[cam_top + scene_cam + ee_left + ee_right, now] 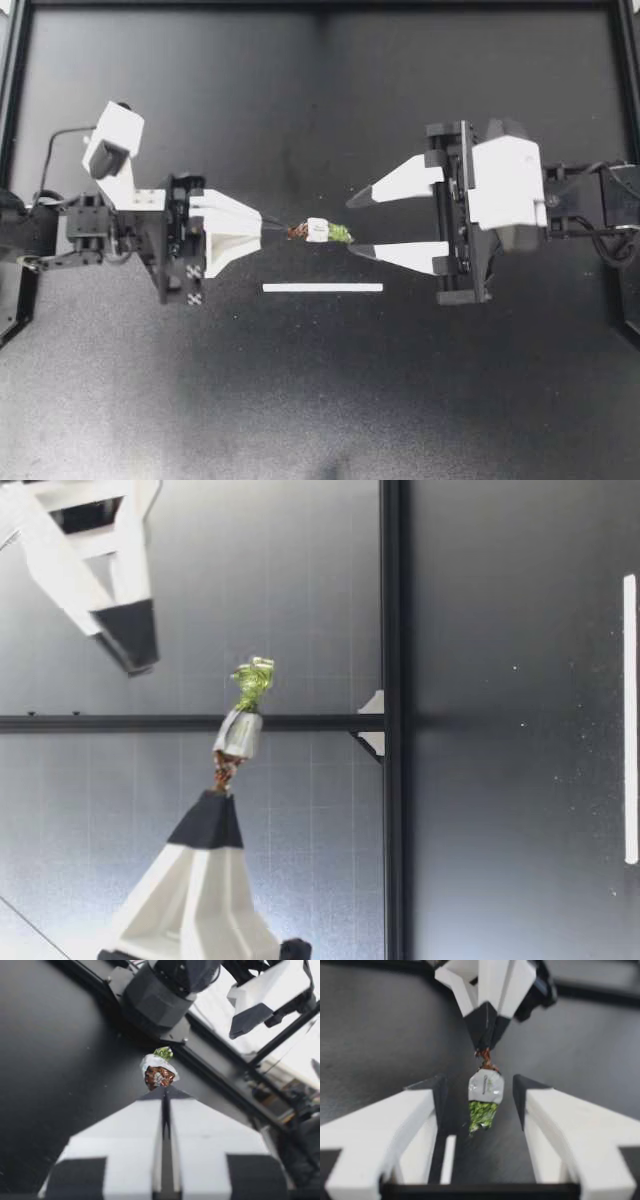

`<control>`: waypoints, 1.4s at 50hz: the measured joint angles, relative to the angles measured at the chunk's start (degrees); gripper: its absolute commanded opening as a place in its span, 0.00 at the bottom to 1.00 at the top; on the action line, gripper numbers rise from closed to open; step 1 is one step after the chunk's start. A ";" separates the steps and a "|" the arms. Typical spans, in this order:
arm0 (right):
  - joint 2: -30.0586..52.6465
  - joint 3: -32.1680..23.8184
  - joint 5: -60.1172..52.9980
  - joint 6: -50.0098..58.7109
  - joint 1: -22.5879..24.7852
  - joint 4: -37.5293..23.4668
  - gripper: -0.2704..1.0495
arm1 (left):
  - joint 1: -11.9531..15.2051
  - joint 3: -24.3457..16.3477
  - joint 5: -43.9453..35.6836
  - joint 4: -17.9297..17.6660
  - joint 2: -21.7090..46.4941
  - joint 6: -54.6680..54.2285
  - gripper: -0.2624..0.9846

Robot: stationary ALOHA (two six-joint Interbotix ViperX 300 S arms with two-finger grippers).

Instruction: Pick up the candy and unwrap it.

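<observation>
Left end effector (262,226) clenched on the brown twisted end of the candy (318,231), held aloft above the dark table (300,400), right end effector (352,224) released, above its green end, apparently without touching, white strip (322,288) on the table nearby

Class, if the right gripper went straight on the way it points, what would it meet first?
The candy, probably: its green end sits below the open fingers of my right gripper; my left gripper holds its brown end. Their heights differ.
</observation>
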 measured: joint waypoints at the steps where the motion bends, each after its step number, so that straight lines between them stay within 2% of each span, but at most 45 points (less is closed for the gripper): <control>1: 0.18 0.00 -0.26 -0.79 0.00 0.00 0.66 | -0.09 0.09 0.00 -0.09 -0.18 -0.88 0.09; 10: 2.72 -0.26 -3.78 -4.48 -0.26 0.09 0.66 | -0.09 0.18 0.00 0.00 -1.58 -9.84 0.09; 16: 4.04 -0.70 -6.42 -4.48 -0.62 1.32 0.66 | 0.00 0.53 0.00 0.53 -2.11 -12.13 0.09; 27: 6.59 -1.67 -9.40 -4.39 -0.79 3.78 0.66 | 0.00 0.70 0.00 0.88 -2.20 -12.39 0.09; 57: 10.37 -2.81 -10.20 -0.53 -0.79 3.87 0.64 | -0.09 0.88 -1.49 1.05 -2.11 -10.63 0.09; 63: 10.37 -2.90 -10.20 -0.53 -0.88 3.87 0.60 | 0.00 0.79 -1.58 1.23 -2.11 -10.72 0.09; 70: 10.37 -2.90 -9.84 -0.44 -0.88 3.78 0.46 | 0.00 0.79 -1.58 1.49 -2.11 -10.63 0.09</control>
